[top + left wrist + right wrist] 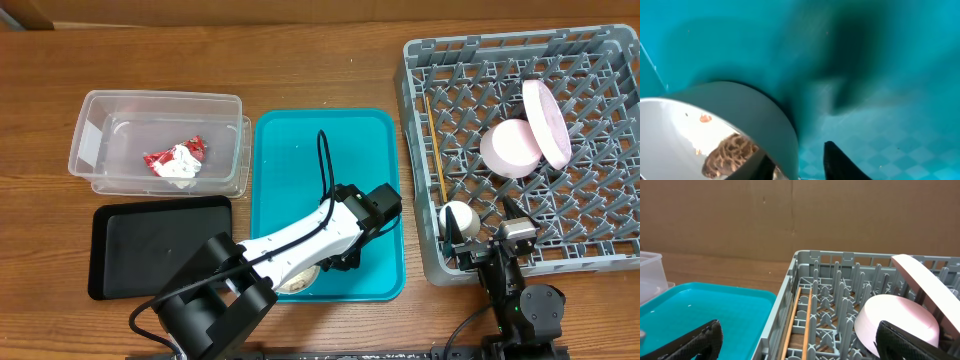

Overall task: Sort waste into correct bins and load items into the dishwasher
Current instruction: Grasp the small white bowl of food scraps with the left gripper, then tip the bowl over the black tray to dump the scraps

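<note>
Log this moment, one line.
left gripper: astride white bowl rim | right gripper: open, at dish rack | food scraps: in bowl

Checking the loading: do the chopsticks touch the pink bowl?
Apart. Overhead view shows the chopsticks by the left wall of the dish rack, with lattice between them and the pink bowl.

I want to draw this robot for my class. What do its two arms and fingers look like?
The left arm has a smooth white shell, chunky black joints and a thin black cable looping off it. The right arm is mostly black with a small silvery block near the end. The left fingers and right fingers are both black and flat.
</note>
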Motion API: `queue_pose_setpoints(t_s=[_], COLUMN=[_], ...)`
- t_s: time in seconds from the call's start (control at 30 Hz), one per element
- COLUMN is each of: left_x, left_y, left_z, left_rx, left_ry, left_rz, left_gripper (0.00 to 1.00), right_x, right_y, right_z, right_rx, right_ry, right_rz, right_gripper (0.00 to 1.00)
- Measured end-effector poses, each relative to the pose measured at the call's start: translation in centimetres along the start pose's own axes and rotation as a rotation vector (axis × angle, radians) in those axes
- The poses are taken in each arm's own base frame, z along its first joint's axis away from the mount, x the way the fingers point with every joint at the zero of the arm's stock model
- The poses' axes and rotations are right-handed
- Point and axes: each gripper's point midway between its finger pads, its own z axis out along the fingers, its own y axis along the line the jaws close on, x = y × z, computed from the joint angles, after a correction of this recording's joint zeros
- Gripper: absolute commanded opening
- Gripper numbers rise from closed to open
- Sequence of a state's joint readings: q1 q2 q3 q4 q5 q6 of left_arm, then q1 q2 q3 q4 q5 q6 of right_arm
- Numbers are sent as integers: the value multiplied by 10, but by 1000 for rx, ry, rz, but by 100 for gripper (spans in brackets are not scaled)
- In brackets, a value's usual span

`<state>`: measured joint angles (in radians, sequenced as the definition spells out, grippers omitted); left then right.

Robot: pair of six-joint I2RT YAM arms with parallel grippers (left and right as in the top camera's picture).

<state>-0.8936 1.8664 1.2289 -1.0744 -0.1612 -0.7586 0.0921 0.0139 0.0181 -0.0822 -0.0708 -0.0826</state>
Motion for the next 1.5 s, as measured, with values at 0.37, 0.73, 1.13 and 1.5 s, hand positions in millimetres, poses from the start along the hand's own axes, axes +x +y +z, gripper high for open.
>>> queue_pose_setpoints(t_s=[0.37,0.73,1.13,1.5], left_x=[-8,-12,-49,-55], left_y=[2,13,63,164], left_z=[8,-2,-75,-117], left_rx=[-36,-96,156,536], left_ry=[-35,-12,-49,-167], left_rz=[73,77,-220,-483], left_gripper=[4,4,5,5], right_x=[0,0,0,0], right_y=[0,0,0,0], right_z=[0,0,0,0], right_rx=[0,0,0,0], right_ry=[-1,0,-1,0], right_rz=[0,0,0,0], right_gripper=[100,100,100,100])
